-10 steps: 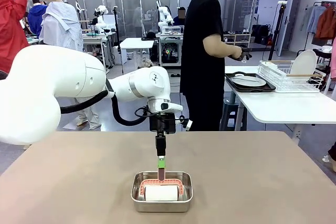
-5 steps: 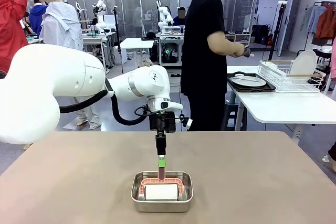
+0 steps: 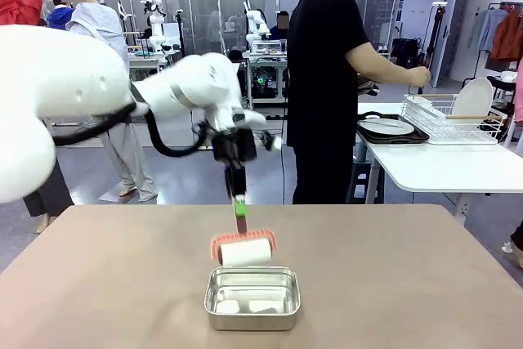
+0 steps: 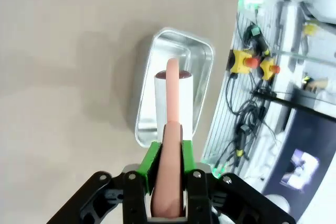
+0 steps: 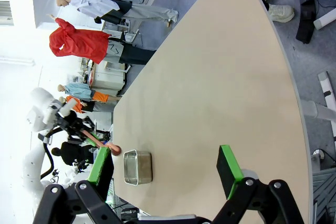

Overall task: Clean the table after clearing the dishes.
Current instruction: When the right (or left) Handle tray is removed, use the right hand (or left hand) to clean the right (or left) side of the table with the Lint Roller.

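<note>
My left gripper [image 3: 239, 202] is shut on the pink handle of a white roller [image 3: 243, 251], which hangs just above the steel pan [image 3: 252, 298] on the beige table [image 3: 392, 267]. In the left wrist view the green pads [image 4: 150, 167] clamp the handle, with the roller [image 4: 173, 98] over the pan [image 4: 202, 56]. My right gripper [image 5: 164, 169] is open above the table [image 5: 220, 77], nothing between its fingers. A white plate [image 3: 386, 127] lies on a dark tray [image 3: 415, 137] on the white side table.
A person [image 3: 327, 79] stands beyond the far edge, one hand reaching to a white dish rack [image 3: 453, 120] that holds another plate. The pan [image 5: 137, 167] sits near the table's front edge, nothing inside it.
My left gripper has lifted the roller out of the pan, and the arm swung up and left. The person turned and reached toward the dish rack.
</note>
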Motion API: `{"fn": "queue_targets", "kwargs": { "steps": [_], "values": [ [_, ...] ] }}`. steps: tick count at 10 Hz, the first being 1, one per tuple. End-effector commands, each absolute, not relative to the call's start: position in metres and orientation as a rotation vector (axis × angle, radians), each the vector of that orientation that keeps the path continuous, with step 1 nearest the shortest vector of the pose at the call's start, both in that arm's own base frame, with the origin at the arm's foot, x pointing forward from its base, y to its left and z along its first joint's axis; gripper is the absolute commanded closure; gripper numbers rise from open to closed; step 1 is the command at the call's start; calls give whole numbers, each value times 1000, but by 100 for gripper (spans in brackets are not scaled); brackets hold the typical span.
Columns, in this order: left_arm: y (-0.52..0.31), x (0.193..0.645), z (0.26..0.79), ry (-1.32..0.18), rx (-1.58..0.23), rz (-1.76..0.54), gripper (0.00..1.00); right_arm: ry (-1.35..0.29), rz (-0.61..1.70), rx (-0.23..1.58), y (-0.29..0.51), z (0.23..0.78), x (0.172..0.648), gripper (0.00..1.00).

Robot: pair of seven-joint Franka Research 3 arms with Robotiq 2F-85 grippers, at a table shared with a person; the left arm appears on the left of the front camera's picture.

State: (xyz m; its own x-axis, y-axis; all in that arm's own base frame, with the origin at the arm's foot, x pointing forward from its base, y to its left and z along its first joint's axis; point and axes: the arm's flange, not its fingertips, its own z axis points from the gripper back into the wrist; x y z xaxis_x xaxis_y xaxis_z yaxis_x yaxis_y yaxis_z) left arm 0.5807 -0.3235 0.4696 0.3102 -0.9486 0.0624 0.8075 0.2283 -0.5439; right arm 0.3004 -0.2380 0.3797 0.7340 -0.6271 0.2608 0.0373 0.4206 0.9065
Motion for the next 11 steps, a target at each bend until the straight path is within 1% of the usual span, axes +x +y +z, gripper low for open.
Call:
{"fn": "queue_targets", "kwargs": {
  "steps": [1,2,3,4,5,6,7,8,9,11],
  "values": [
    [-274,570,497,254,-565,-988,88,-652,-456,1078,-237,381,301,0],
    [-242,578,510,171,-571,-775,88,-652,-456,1078,-237,381,301,0],
    [-205,586,510,92,-608,-564,88,-652,-456,1078,-237,381,301,0],
    [-180,592,496,71,-625,-436,88,-652,-456,1078,-237,381,301,0],
    [-165,592,478,66,-631,-364,88,-652,-456,1078,-237,381,301,0],
    [-155,591,463,50,-637,-314,88,-652,-456,1078,-237,381,301,0],
    [-146,587,451,-4,-646,-301,88,-652,-456,1078,-237,381,301,0],
    [-144,580,446,-37,-570,-424,88,-652,-456,1078,-237,381,301,0],
    [-134,618,460,70,-613,-312,88,-652,-456,1078,-237,381,301,0],
    [-134,618,460,70,-613,-312,88,-652,-456,1078,-237,381,301,0]
  ]
}}
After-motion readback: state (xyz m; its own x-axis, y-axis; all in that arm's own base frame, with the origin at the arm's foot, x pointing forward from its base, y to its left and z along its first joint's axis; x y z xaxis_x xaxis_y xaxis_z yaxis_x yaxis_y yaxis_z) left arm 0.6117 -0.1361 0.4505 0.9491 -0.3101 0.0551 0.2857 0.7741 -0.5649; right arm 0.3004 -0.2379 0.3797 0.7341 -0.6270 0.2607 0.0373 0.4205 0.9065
